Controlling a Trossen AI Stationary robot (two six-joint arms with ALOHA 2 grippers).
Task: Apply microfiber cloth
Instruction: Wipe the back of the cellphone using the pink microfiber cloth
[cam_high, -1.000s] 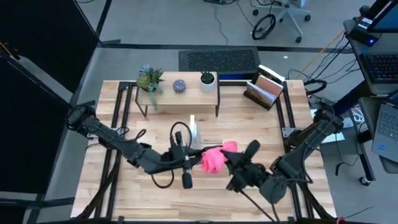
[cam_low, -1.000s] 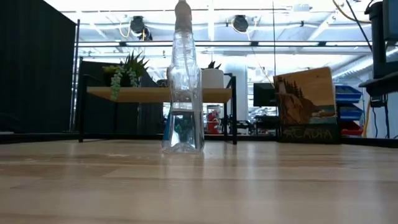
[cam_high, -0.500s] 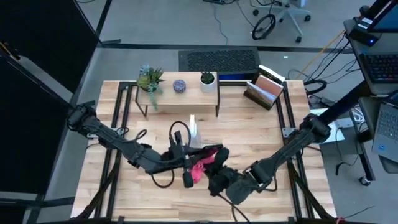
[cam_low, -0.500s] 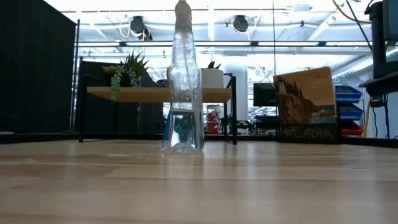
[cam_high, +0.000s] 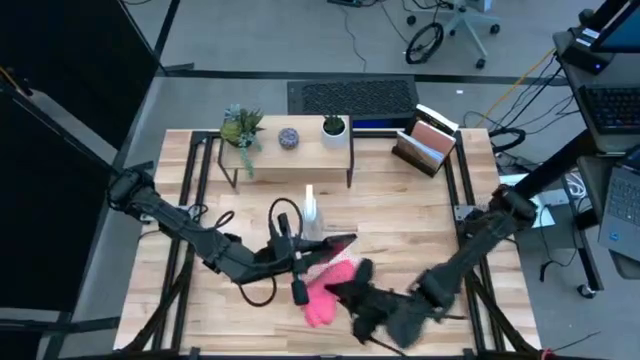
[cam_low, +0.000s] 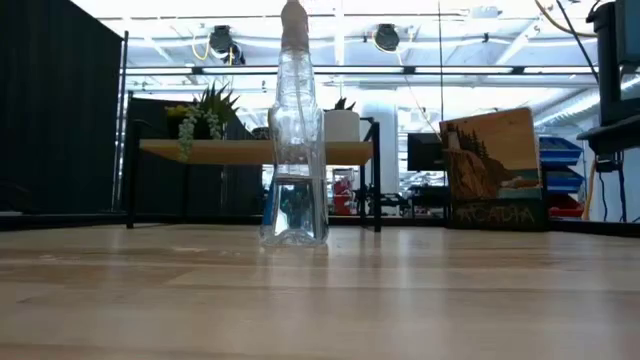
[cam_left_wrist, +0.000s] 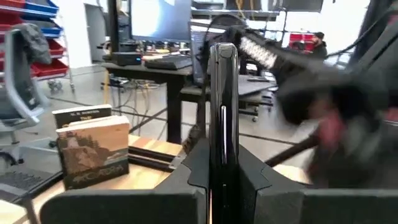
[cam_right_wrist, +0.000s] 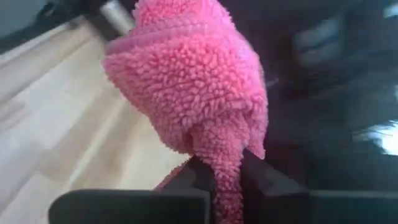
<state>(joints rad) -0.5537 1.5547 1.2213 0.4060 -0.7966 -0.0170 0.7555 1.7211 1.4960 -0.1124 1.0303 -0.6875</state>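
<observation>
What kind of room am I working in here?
Most likely a robotics lab or workshop. Bins line shelves behind the wooden table, an office chair and loose cables sit on the floor beyond it, and desks with monitors fill the background.

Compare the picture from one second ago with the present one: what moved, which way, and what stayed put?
The right gripper, shut on the microfiber cloth, swept from the right of the smartphone across it toward the left arm, then drew back toward the table's near edge. The left gripper kept holding the smartphone in nearly the same place. The spray bottle, shelf and book stayed put.
</observation>
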